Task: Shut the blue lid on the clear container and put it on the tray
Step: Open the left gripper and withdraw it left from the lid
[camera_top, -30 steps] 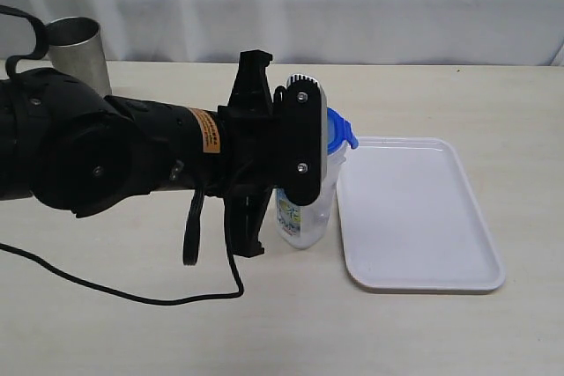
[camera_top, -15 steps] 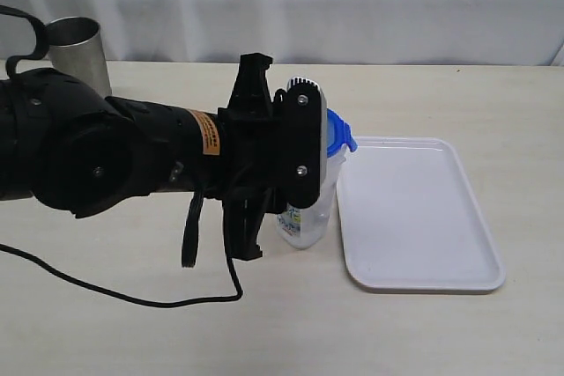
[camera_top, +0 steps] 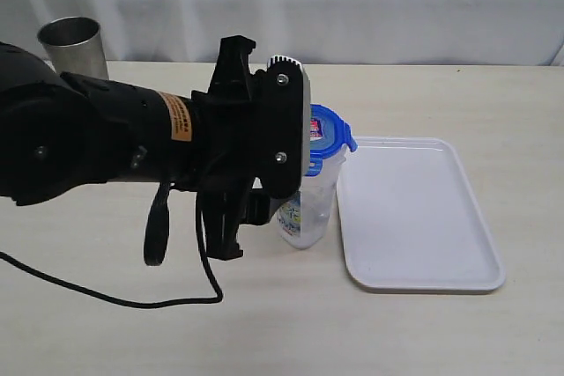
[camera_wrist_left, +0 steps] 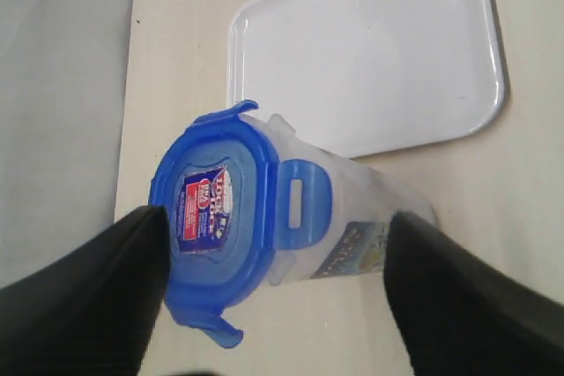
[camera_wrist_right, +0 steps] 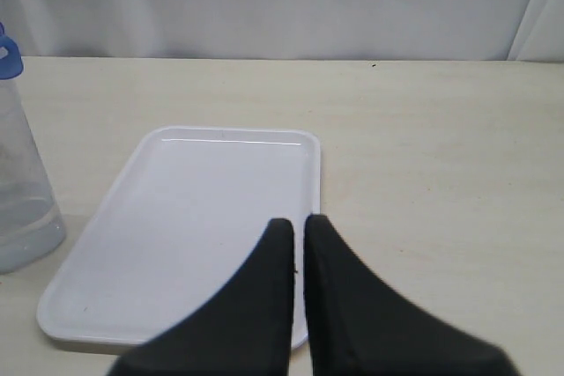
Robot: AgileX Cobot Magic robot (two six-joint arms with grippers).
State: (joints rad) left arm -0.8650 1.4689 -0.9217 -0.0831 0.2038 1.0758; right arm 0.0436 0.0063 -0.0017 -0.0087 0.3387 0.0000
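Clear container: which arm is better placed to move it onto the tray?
Left. The left pincer, open, straddles the clear container beside the tray; the right pincer is shut, apart from it.

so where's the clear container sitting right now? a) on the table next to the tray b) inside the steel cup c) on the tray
a: the clear container, with the blue lid on top, stands on the table just beside the tray, its base outside the tray's rim.

The lid (camera_wrist_left: 216,233) is blue with a red and blue sticker (camera_wrist_left: 204,207). The container (camera_top: 313,204) is clear. The tray (camera_top: 414,209) is white. The cup (camera_top: 75,46) is shiny grey.
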